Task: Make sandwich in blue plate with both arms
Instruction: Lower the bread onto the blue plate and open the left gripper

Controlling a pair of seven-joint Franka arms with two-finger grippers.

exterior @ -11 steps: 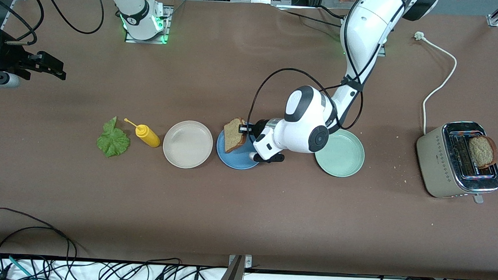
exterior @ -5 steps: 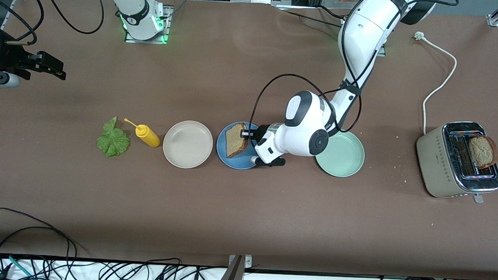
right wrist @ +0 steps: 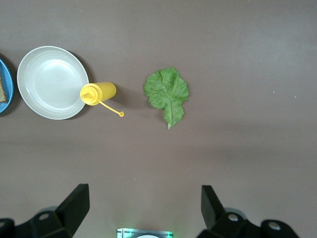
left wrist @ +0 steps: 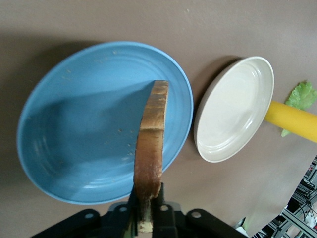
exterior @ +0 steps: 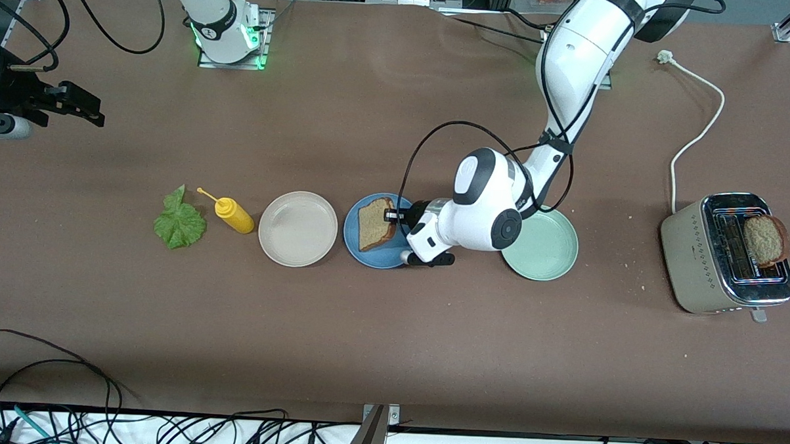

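Brown bread (exterior: 376,224) is pinched by its edge in the left hand (exterior: 395,215), whose fingers are clamped on the crust, so the slice stands tilted over the blue plate (exterior: 361,250) rather than lying flat on it; the left wrist view shows it edge-on above the plate's floor. I judge this grip is chosen so that the slice can be lowered and let go inside the rim. A second slice (exterior: 764,240) sticks up from the toaster (exterior: 696,259) at the left arm's end of the desk, ready for picking. The lettuce (exterior: 179,222) lies flat at the right arm's end, beside the yellow bottle (exterior: 234,215), which is beside the beige plate (exterior: 282,254). The right hand (right wrist: 143,203) waits high over the lettuce, fingers wide apart, probably because the leaf is its part.
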